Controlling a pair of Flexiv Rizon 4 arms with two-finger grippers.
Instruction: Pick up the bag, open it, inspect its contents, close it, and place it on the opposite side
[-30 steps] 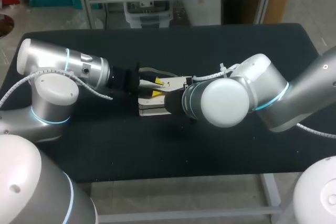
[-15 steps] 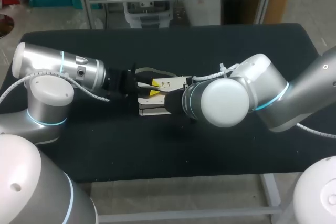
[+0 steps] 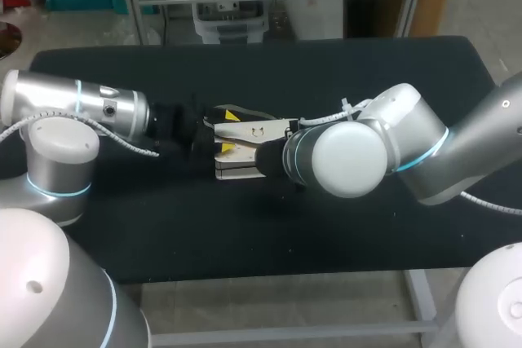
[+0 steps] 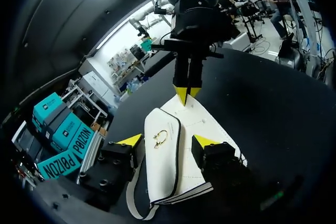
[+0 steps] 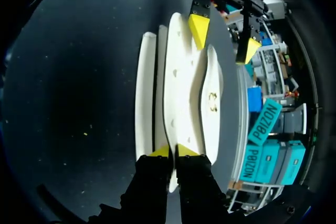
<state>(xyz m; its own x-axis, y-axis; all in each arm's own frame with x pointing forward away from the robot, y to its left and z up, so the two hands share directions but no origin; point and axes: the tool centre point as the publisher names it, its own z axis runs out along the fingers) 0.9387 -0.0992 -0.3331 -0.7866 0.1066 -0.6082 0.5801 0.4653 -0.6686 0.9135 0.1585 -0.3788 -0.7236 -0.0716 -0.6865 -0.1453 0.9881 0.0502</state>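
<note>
Going left to right in the head view: my left arm comes in from 9 o'clock, low over the black surface. Its left hand sits at the 9 o'clock end of the white flap bag with black edging. The fingers are spread wide, one yellow tip toward 12 and the other toward 6, with the bag's end in the gap. The bag lies on the surface, pretty much in the middle.

The left wrist view adds what the head view can't. The left hand straddles the bag, and I can't see either finger actually pressing on it. On the flap there's a small gold clasp, the only marking on the bag I can make out. A pale strap loops out from the bag's end nearest this hand.

Over at the bag's 3 o'clock end, the head view is useless for the right hand, because the fat wrist of my right arm hides the fingers. The right wrist view sorts that out. The right hand has its tips pressed close together, pinching the edge of one white panel of the bag. From there the bag shows as several white layers edge-on, with the clasp flap on the outside. The left wrist view backs this up, with the right hand on the bag's far edge, tips together.
</note>
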